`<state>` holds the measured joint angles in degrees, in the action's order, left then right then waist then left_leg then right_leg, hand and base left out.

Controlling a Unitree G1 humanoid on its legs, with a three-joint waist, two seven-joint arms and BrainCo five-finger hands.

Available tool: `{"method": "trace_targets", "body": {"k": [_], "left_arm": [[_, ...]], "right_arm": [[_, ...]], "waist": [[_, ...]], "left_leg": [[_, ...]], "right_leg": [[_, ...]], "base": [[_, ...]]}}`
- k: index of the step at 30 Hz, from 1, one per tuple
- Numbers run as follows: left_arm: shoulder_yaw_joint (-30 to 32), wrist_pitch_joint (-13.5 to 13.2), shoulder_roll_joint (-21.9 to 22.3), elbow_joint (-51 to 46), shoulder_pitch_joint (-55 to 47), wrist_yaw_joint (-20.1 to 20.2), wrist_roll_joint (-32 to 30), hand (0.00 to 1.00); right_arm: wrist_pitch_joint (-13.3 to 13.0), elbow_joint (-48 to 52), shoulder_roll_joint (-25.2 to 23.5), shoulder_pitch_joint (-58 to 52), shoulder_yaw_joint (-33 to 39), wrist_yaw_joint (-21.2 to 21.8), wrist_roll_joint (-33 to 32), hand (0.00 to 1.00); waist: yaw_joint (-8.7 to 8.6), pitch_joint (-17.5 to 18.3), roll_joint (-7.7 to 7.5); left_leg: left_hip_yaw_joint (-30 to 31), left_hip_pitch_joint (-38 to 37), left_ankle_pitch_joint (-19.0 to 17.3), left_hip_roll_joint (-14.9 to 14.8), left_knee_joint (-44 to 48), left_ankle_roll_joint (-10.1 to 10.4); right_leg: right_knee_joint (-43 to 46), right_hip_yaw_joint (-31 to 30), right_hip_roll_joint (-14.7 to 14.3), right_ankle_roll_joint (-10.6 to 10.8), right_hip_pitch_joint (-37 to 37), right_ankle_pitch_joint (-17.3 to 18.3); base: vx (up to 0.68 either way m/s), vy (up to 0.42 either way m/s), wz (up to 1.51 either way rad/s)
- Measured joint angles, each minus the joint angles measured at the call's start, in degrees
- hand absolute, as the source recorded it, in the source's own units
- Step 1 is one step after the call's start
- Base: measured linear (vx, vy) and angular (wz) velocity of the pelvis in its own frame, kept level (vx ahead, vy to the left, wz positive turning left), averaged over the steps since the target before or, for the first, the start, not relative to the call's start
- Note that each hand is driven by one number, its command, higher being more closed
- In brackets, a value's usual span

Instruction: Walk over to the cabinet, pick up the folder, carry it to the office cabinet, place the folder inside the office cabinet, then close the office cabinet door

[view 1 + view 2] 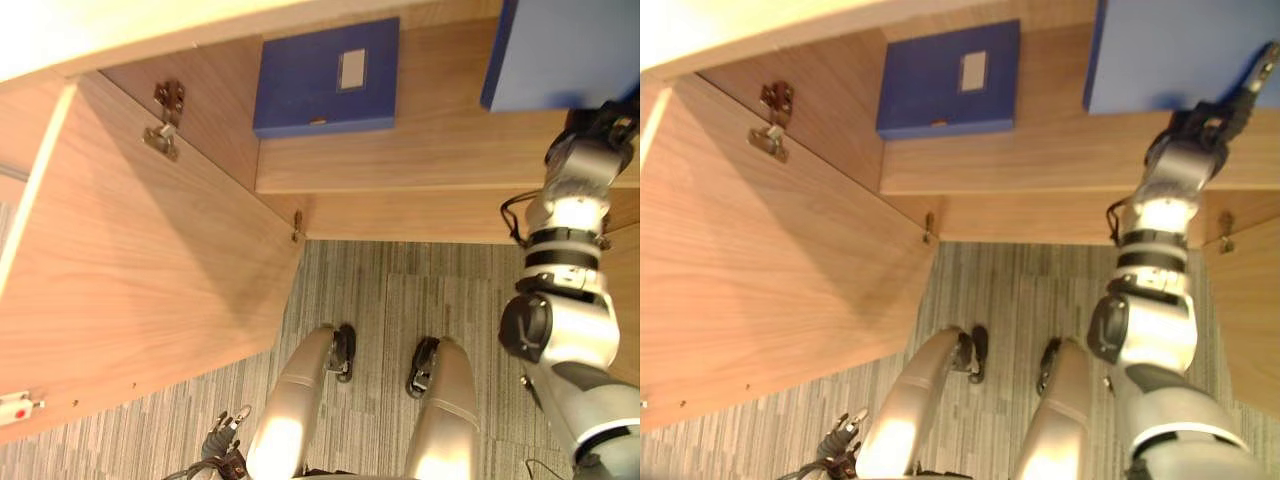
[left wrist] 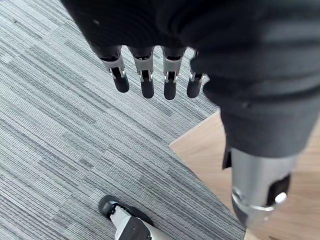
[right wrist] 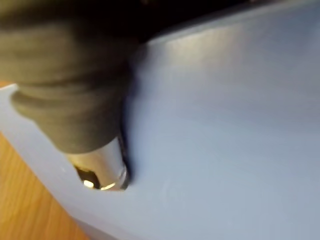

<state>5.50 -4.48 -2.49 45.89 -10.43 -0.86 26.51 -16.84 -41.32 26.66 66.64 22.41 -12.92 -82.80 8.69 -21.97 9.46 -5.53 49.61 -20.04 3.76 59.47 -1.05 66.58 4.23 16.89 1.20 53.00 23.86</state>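
A blue folder [image 1: 560, 50] is at the upper right, over the wooden shelf [image 1: 420, 150] of the open office cabinet. My right hand [image 1: 1212, 118] reaches up to its lower edge and is shut on it. In the right wrist view my thumb [image 3: 100, 172] presses on the folder's blue face [image 3: 225, 125]. A second blue folder [image 1: 325, 75] with a white label lies flat on the shelf further left. My left hand [image 2: 146, 85] hangs low over the carpet, fingers straight and holding nothing; it also shows low by the legs [image 1: 226, 430].
The cabinet's left door [image 1: 130, 270] stands swung wide open towards me, with metal hinges [image 1: 165, 120] at its inner edge. Another door panel [image 1: 1250, 310] stands at the right. Grey striped carpet [image 1: 400, 300] lies below the shelf.
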Motion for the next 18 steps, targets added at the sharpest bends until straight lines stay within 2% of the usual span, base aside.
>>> {"method": "trace_targets", "body": {"k": [6, 10, 12, 16, 17, 18], "left_arm": [[-2.63, 0.72, -0.67, -2.2, -0.18, -1.19, 0.8, 0.0], [-4.2, 0.88, -1.18, -3.88, -0.62, -2.05, 0.89, 0.0], [-4.5, 0.88, -1.19, -3.9, -0.87, -2.24, 1.04, 0.0], [-4.8, 1.09, -1.04, -3.64, -2.38, -3.21, 1.05, 0.0], [-4.8, 1.19, -0.98, -3.39, -2.41, -3.27, 1.05, 0.0], [-4.81, 1.39, -0.82, -2.58, -2.47, -3.3, 1.05, 0.0]], "right_arm": [[0.21, -4.94, 3.7, 7.96, -2.44, -5.6, -4.03, 1.0], [0.17, -6.08, 5.86, 8.92, -4.03, -8.86, -6.12, 1.0], [-0.57, -6.16, 6.79, 9.14, -4.01, -10.61, -6.11, 1.0], [-3.11, -5.56, 8.89, 11.21, -4.51, -11.1, -5.98, 1.0], [-3.36, -5.47, 9.29, 11.73, -4.49, -11.13, -6.02, 0.0], [-3.68, -5.45, 10.01, 12.43, -4.42, -11.41, -6.07, 0.0]], "waist": [[0.42, -1.7, 0.92], [0.45, -2.98, 1.43], [0.27, -3.67, 1.72], [0.36, -4.44, 1.85], [0.32, -4.79, 1.89], [0.16, -4.91, 1.88]], "left_leg": [[0.28, 5.17, 0.64, 0.51, 1.77, 0.9], [0.61, 7.54, 1.12, 1.27, 2.06, 1.38], [0.75, 8.68, 1.32, 1.91, 2.15, 1.7], [0.82, 10.61, 1.41, 2.31, 2.91, 1.9], [0.85, 10.57, 1.46, 2.5, 2.91, 1.98], [0.97, 10.67, 1.58, 3.07, 2.83, 2.18]], "right_leg": [[3.57, 0.02, 1.11, -0.77, 5.71, 0.89], [5.37, 0.0, 2.07, -1.03, 8.48, 1.74], [6.49, -0.02, 2.96, -1.04, 9.87, 2.33], [8.34, -0.03, 3.67, -1.26, 12.16, 2.89], [8.57, -0.03, 3.89, -1.35, 12.16, 3.1], [9.02, -0.07, 4.52, -1.31, 12.34, 3.6]], "base": [[-0.01, -0.053, 0.14], [0.02, -0.054, 0.18], [0.04, -0.061, 0.21], [0.05, -0.053, 0.14], [0.03, -0.033, 0.19], [0.04, -0.043, 0.2]]}}
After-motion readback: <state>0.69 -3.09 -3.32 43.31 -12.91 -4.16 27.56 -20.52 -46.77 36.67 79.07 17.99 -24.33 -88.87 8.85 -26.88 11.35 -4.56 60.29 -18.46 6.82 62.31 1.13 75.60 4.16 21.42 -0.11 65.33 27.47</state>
